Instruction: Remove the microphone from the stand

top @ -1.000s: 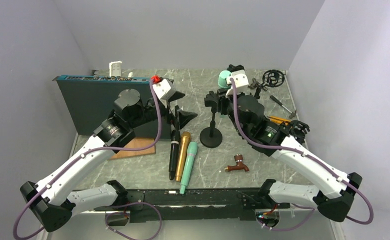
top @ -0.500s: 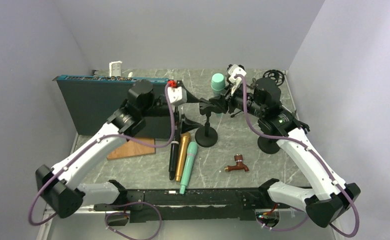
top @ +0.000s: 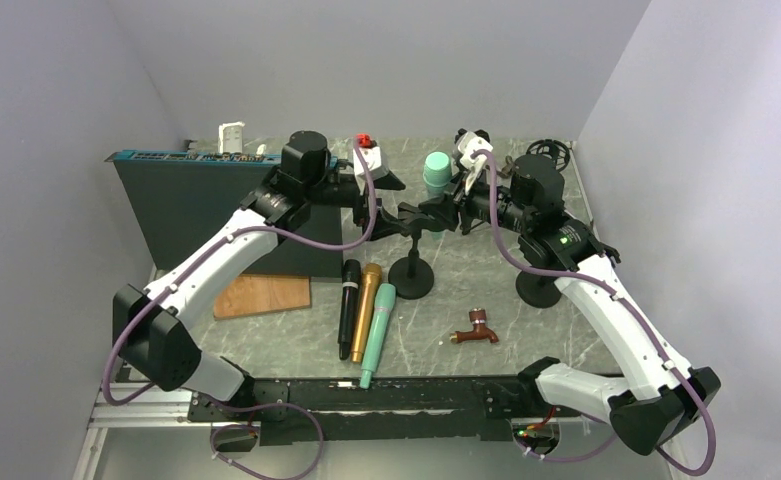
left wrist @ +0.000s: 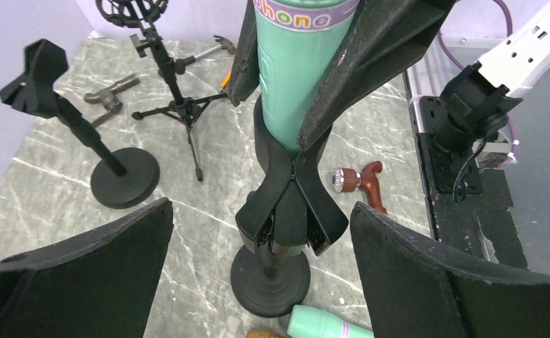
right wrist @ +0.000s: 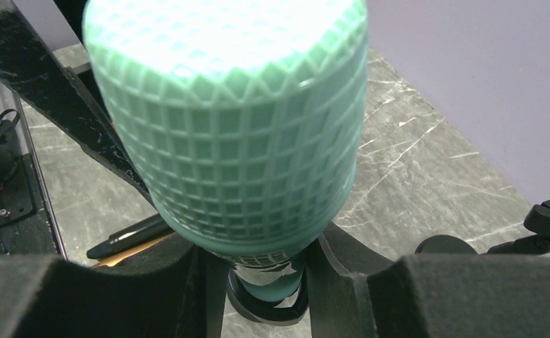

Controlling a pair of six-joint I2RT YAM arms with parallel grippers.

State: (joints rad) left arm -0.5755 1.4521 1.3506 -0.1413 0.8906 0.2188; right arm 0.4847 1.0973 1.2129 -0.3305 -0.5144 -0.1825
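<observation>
**Task status: microphone not yet removed.** The mint-green microphone (top: 435,170) sits upright in the forked clip (left wrist: 291,204) of the round-based desk stand (top: 411,279), near the middle of the table (top: 426,335). The right gripper (top: 448,205) is clenched on the microphone body just above the clip, one finger on each side. The left gripper (top: 401,203) is spread wide, its fingers (left wrist: 96,267) flanking the clip and stem without touching them. Apparently done: the approach and the grasp of the microphone. Left to do, probably: bracing the stand, then drawing the microphone up out of the clip and setting it clear.
</observation>
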